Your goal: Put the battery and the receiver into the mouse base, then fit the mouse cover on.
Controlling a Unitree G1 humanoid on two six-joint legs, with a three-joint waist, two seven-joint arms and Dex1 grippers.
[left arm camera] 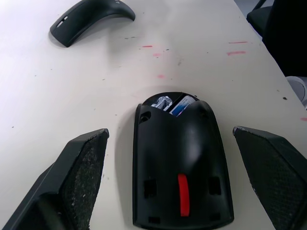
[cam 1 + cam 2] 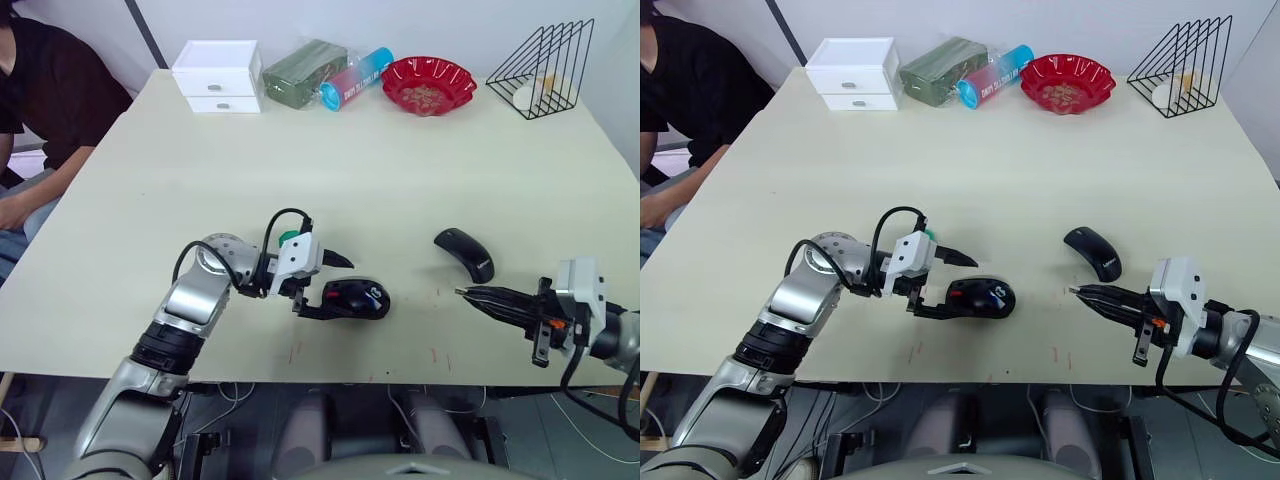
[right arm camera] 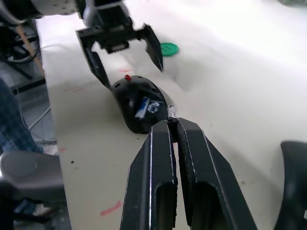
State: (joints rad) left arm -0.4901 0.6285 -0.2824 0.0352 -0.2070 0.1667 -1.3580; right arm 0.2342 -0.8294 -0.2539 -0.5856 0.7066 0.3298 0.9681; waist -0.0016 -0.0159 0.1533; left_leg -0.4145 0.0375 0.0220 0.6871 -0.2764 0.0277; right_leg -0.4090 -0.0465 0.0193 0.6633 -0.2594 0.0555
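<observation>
Battery [image 1: 183, 105] sits inside the mouse base [image 1: 181, 160], near bench [image 2: 400, 180] front edge. Left gripper [image 2: 325, 287] fingers spread, straddling the base, not gripping. Right gripper [image 2: 1085, 293] fingers clenched, holding the receiver. Mouse cover [image 2: 465, 254] lies apart, between base and right gripper; fitting it remains.

L hand [image 2: 325, 285] low over the table w/ fingers spread wide; R hand [image 2: 1080, 292] fingers pressed together, pointing left.
</observation>
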